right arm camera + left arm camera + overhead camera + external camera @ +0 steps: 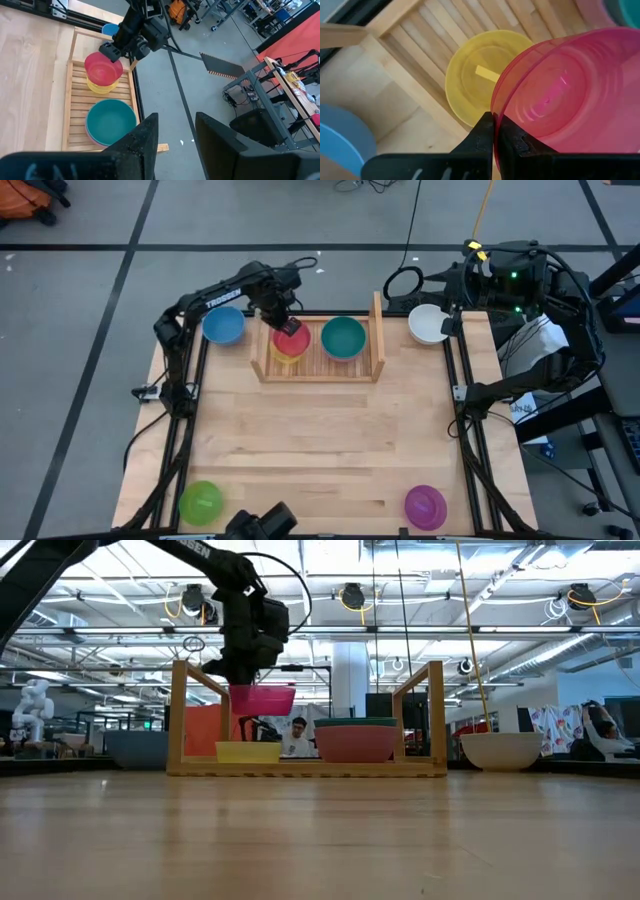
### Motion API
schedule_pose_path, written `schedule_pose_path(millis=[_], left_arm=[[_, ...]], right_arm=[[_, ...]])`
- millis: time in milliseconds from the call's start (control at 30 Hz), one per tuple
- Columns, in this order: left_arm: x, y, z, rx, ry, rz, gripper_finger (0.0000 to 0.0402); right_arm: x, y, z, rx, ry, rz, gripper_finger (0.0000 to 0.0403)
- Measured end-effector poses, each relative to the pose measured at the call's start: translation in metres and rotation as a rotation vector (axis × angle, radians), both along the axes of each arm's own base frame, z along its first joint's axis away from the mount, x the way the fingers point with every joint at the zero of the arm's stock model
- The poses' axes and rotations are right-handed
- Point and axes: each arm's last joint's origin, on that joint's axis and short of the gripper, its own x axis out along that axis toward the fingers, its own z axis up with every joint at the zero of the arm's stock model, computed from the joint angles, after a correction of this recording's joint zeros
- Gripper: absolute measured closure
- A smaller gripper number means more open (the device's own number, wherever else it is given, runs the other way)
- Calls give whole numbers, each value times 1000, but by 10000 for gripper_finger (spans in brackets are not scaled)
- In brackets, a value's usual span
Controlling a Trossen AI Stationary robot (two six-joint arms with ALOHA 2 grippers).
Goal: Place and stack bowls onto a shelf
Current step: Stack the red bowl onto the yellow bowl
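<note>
Left gripper [288, 326] clenched on red-magenta bowl [292, 338] rim, held clear above yellow bowl [287, 352] in shelf [378, 330]; teal bowl [343, 336] at 3 o'clock. Right gripper [176, 131] released, off table edge.

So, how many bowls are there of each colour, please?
blue bowl: 1
red-magenta bowl: 1
yellow bowl: 1
teal bowl: 1
pink bowl: 1
white bowl: 1
green bowl: 1
purple bowl: 1
Total: 8
</note>
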Motion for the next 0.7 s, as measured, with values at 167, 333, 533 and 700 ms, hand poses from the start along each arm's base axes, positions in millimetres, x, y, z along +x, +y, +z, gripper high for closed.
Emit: schedule_pose_path(millis=[167,333,533,700], left_arm=[[-2,0,-5,-8,60,3,398],[-5,1,-7,-7,93,21,398],[-5,3,-6,37,112,50,398],[-3,5,-7,50,99,51,398]], right_arm=[[0,0,0,-1,1,1,277],[0,0,0,-1,1,1,277],[0,0,0,-5,3,3,277],[0,0,0,-5,3,2,277]])
